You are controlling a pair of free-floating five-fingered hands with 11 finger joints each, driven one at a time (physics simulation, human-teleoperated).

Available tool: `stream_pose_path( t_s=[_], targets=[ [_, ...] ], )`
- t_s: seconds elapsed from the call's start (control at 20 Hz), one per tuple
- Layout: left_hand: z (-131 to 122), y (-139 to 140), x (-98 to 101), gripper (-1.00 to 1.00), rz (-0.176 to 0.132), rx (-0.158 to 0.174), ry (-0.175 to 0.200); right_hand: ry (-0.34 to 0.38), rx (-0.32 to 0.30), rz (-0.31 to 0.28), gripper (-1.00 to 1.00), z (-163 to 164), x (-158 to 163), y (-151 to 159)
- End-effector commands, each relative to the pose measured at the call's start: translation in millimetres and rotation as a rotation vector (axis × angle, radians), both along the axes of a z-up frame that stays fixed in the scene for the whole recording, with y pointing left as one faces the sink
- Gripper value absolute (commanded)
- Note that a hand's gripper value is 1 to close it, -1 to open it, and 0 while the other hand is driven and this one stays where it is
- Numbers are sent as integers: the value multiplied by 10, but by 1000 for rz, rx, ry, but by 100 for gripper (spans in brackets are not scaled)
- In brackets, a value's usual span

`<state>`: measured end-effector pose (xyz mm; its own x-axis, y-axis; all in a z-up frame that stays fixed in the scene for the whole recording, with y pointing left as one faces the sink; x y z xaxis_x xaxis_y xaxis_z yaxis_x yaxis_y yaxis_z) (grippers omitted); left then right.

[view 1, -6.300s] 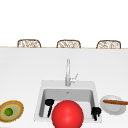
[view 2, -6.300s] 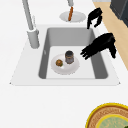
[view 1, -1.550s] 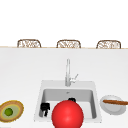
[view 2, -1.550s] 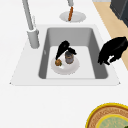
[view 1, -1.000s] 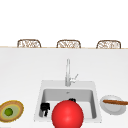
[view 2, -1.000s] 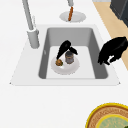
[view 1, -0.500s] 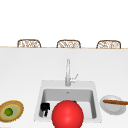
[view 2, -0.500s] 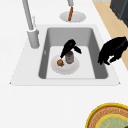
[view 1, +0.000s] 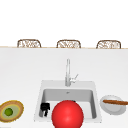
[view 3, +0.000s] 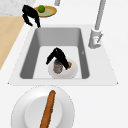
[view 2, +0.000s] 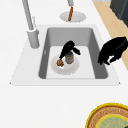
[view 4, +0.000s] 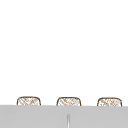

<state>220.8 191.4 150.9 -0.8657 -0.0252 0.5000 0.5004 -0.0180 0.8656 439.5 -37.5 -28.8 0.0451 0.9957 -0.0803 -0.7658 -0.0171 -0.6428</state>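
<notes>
A small dark jar (view 2: 69, 58) stands on a white plate (view 2: 73, 68) on the sink floor, with a small orange-brown lump (view 2: 59, 62) beside it. My right hand (view 2: 68, 47) arches over the jar (view 3: 58, 68), fingers down one side and thumb down the other, curled round its top. A large red ball (view 1: 67, 115) covers the middle of the sink in the front view. My left hand (view 1: 45, 108) hangs idle over the sink's front left corner (view 3: 30, 13), fingers relaxed and pointing down, holding nothing.
The faucet (view 1: 67, 72) rises behind the sink. On the counter to the right, a white plate (view 1: 113, 110) carries a long brown loaf (view 1: 115, 102). To the left sits a yellow-rimmed bowl (view 1: 18, 110) with a green fruit (view 1: 8, 111). Three chair backs line the far edge.
Over six seconds my right hand came down from the sink's front right corner into the sink. In the last second it shifted slightly over the jar. The left hand sank a little and stayed.
</notes>
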Motion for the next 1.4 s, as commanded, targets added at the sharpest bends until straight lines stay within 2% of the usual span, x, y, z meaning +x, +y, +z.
stream_pose_path(
  t_s=[0.0,0.3,0.8,1.05,1.35],
  targets=[
    [0,0,0,0,0,0,0,29,0,13,-100,-102,76,0],
    [0,0,0,0,0,0,0,-55,-2,16,-100,-238,267,-38],
    [0,0,0,0,0,0,0,49,-10,3,-100,-172,204,-20],
    [0,0,0,0,0,0,0,39,-34,-1,-100,-170,221,96],
    [0,0,0,0,0,0,0,30,-50,3,-100,-58,-41,111]
  ],
)
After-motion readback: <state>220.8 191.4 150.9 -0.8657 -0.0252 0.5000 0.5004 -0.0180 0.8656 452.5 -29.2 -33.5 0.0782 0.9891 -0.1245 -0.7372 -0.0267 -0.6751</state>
